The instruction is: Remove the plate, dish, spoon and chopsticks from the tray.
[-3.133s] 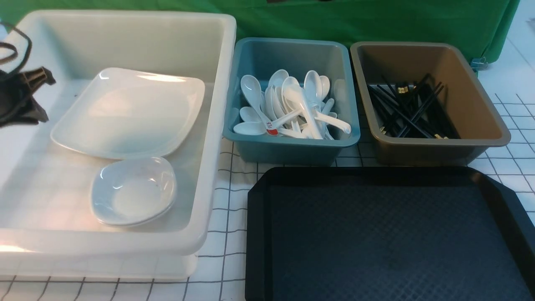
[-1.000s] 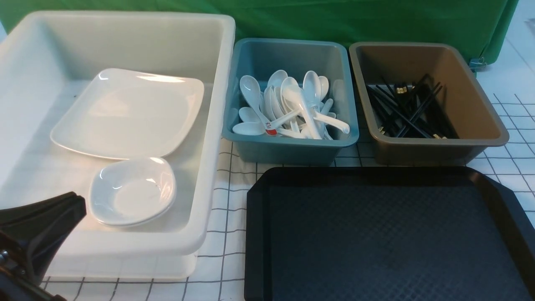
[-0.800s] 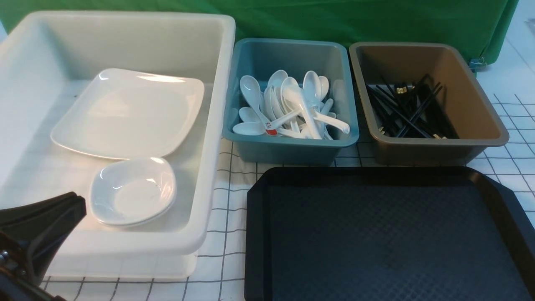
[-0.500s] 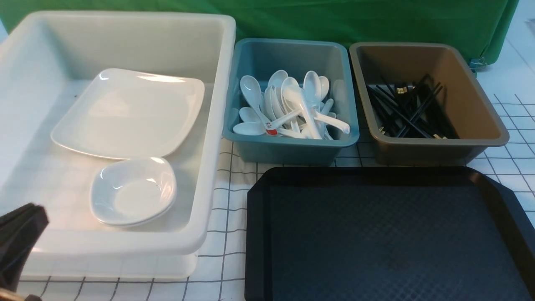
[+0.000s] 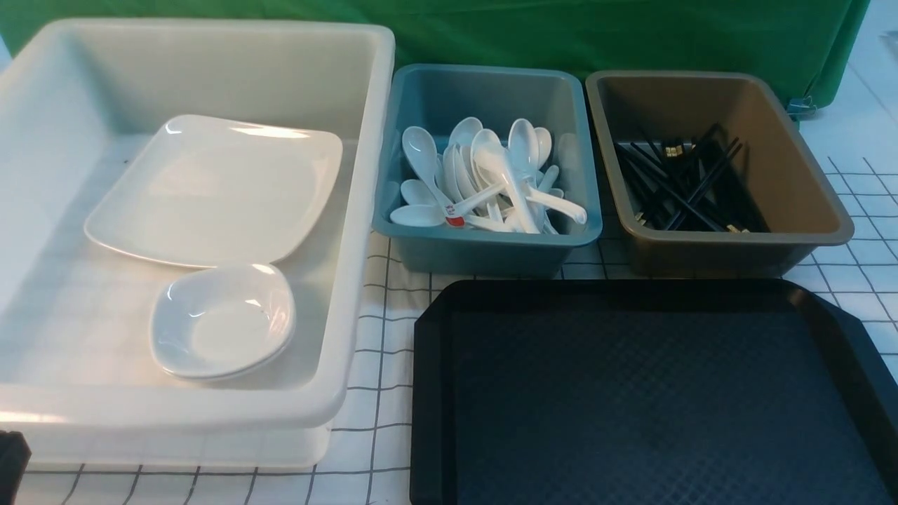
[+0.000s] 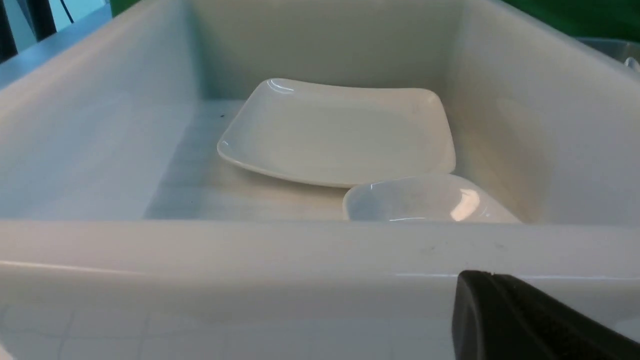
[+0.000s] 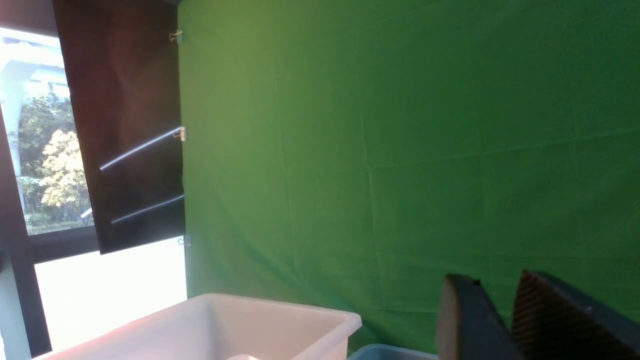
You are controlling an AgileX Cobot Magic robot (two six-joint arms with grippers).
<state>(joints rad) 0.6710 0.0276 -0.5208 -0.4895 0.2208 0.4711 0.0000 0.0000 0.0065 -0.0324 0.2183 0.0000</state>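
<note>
Seemingly the clearing is finished, judging from how things lie. Nearest the robot, the tray point(image 5: 652, 400) sits on the gridded worktop point(image 5: 382, 421) with nothing visible on its diamond-textured surface.

Just beyond and to the left stands the white tub point(image 5: 337, 393). Inside it, toward the near wall, lies the dish point(image 5: 223, 321), seemingly atop another of the same kind, and farther back the plate point(image 5: 214, 189) rests flat on the tub floor, its near edge close beside the dish. The left wrist view shows the same 2 pieces, plate point(image 6: 340, 132) behind dish point(image 6: 425, 200).

Behind the tray, the blue bin point(image 5: 484, 249) holds a heap of white spoons; the spoon point(image 5: 438, 210) with the red mark lies at the near side of that heap. To its right, the brown bin point(image 5: 736, 245) holds a bundle of black sticks, and the chopsticks point(image 5: 684, 186) cannot be told apart from the others there. So all 4 items appear to be off the tray, and nothing seems left to move.

As for the hands: the left hand point(image 6: 525, 320) sits low, just outside the tub's near wall, fingers pressed together and holding nothing. The right hand point(image 7: 500, 320) is raised toward the green backdrop point(image 7: 400, 150), its fingers point(image 7: 465, 320) showing a narrow gap with nothing between them; whether that counts as truly parted, I cannot tell.
</note>
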